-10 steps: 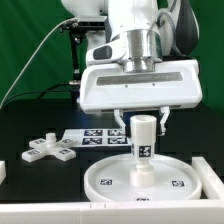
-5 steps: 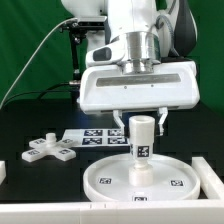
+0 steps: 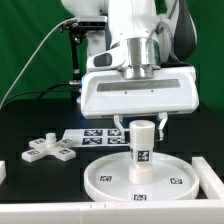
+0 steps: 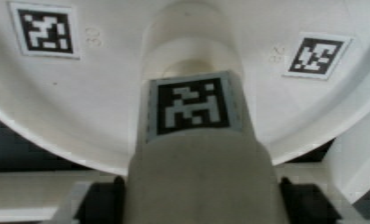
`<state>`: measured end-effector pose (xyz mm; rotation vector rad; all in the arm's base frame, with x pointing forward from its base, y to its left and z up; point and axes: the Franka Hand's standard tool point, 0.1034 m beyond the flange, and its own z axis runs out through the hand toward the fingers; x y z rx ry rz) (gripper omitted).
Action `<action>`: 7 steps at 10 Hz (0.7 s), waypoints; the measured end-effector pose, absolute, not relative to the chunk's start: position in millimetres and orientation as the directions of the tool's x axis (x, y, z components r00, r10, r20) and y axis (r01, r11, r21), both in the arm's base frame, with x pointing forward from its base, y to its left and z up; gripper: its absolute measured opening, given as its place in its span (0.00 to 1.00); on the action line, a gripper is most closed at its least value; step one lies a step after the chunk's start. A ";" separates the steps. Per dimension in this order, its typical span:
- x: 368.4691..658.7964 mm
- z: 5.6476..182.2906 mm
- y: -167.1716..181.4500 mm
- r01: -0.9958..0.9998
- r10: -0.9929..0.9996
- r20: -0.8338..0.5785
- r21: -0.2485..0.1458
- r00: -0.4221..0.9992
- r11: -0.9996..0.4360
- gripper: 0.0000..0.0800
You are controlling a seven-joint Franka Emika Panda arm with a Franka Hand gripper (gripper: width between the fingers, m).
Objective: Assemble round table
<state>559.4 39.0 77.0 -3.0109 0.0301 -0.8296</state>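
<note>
Turned slightly since a second ago, end effector (image 3: 141, 127) clenched on the cylinder (image 3: 142, 152) standing at the hub of the disc (image 3: 100, 182) (cross piece (image 3: 48, 150) waiting nearby). Best kept plumb, twisted gently until seated.

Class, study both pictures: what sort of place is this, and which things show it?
Probably a robotics lab bench: a robot gripper clasps a white cylinder standing on a round disc, the parts carry square tags, and a green backdrop hangs behind the black table.
</note>
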 end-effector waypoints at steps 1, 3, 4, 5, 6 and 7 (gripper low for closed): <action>562.5 76.8 40.2 -0.013 -0.024 0.514 -0.024 0.857 -1.000 0.51; 563.1 76.9 40.2 -0.036 -0.045 0.516 -0.028 0.855 -0.999 0.51; 563.2 77.1 40.1 -0.035 -0.044 0.509 -0.027 0.859 -0.999 0.51; 561.5 74.7 40.0 -0.035 -0.045 0.497 -0.029 0.867 -0.999 0.61; 561.5 74.7 40.1 -0.035 -0.045 0.497 -0.029 0.867 -0.999 0.74; 560.6 73.9 40.3 -0.035 -0.048 0.467 -0.036 0.883 -0.999 0.74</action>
